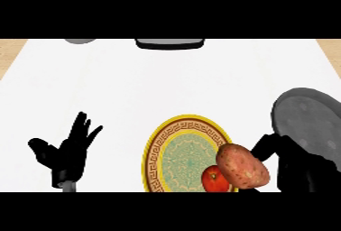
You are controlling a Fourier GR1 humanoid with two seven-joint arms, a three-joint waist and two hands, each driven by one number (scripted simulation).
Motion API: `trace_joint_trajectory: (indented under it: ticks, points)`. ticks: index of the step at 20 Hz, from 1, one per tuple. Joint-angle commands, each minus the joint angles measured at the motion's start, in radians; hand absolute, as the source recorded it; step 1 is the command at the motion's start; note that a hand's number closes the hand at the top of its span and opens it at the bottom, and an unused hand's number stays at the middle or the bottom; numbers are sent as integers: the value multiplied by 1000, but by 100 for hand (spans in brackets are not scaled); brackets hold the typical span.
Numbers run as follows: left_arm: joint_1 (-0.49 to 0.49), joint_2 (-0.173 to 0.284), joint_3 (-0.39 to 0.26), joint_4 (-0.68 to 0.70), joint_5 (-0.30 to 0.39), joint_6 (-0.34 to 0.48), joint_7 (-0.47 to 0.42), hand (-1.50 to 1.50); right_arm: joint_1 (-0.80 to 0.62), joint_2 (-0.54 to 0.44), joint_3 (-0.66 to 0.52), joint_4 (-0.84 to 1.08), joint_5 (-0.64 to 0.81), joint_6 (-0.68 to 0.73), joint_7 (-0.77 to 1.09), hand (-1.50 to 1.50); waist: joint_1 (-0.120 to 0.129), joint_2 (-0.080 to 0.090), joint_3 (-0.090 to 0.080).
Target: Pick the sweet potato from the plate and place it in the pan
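Right hand (pixel 283 151) grasps reddish-brown oval sweet potato (pixel 242 165) over the yellow-rimmed patterned plate's (pixel 154 149) right edge — grey round pan (pixel 310 119) just beside; left hand (pixel 70 149) spread, released.

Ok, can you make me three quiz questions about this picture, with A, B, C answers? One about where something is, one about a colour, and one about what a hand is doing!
1. Where is the pan?
A. At the right side of the counter
B. On the plate
C. At the left edge

2. What colour is the plate's rim?
A. Blue
B. Yellow
C. Pink

3. What is the right hand doing?
A. Lying flat on the counter
B. Covering the pan
C. Holding the sweet potato

Answers:
1. A, the grey pan sits to the right of the plate.
2. B, a yellow band runs round the patterned plate.
3. C, its fingers curl round the sweet potato, beside the red tomato, while the left hand rests open at the left.
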Motion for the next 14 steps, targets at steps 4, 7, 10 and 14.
trace_joint_trajectory:
  ticks: [4,7,10,14]
  points:
    - [30,28,23,-12,28,-37,55,0,59,-84,-315,29,-168,-107,-169,150,1,5,-5]
    - [12,-44,-21,85,-35,10,-30,0,29,-129,-441,228,-216,-206,-289,150,1,9,-5]
    - [-31,-18,-2,69,-14,0,28,0,5,-180,-577,389,-301,-290,-414,150,1,11,-4]
    - [36,-19,-20,29,-23,-16,3,0,-82,-212,-687,646,-356,-379,-538,150,15,11,-4]
